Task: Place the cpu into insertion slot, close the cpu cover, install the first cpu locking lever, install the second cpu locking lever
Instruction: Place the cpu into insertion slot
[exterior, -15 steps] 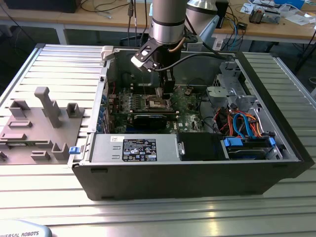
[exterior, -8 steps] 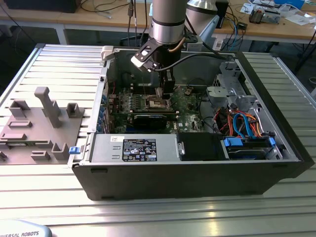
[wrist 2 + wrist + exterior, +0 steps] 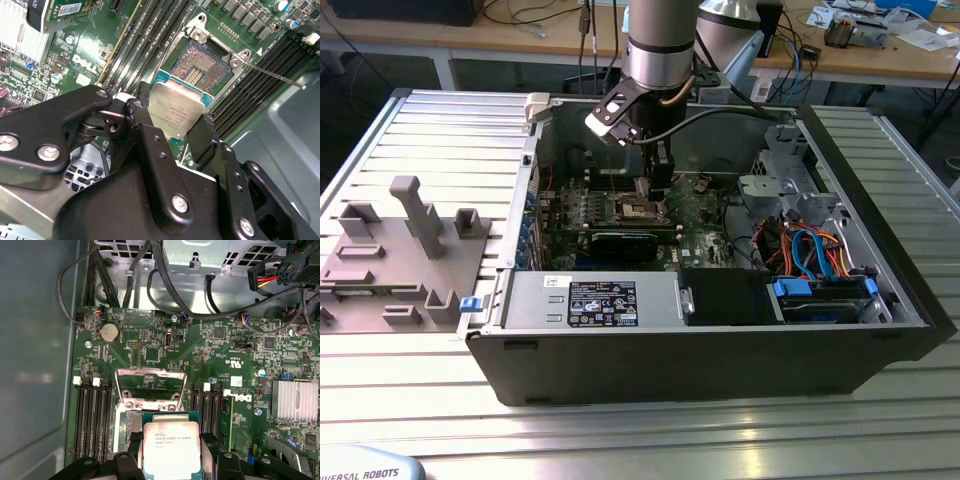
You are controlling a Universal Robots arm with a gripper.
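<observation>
On the slotted metal bench (image 3: 420, 420) lies an open computer case (image 3: 720, 362), its green motherboard (image 3: 150, 345) exposed. The arm reaches down into the case, and the end effector (image 3: 170, 122) grips the cpu (image 3: 177, 107) by two opposite edges. The cpu cover (image 3: 150, 372) stands raised. The cpu hangs tilted over an edge of the bare insertion slot (image 3: 197, 70).

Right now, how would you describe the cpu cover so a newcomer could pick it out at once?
Inside the open computer case, find the green motherboard. Between its black memory slots, just past the cpu in the gripper, sits the cpu cover: the one silvery frame with board showing through its cut-out middle.
</observation>
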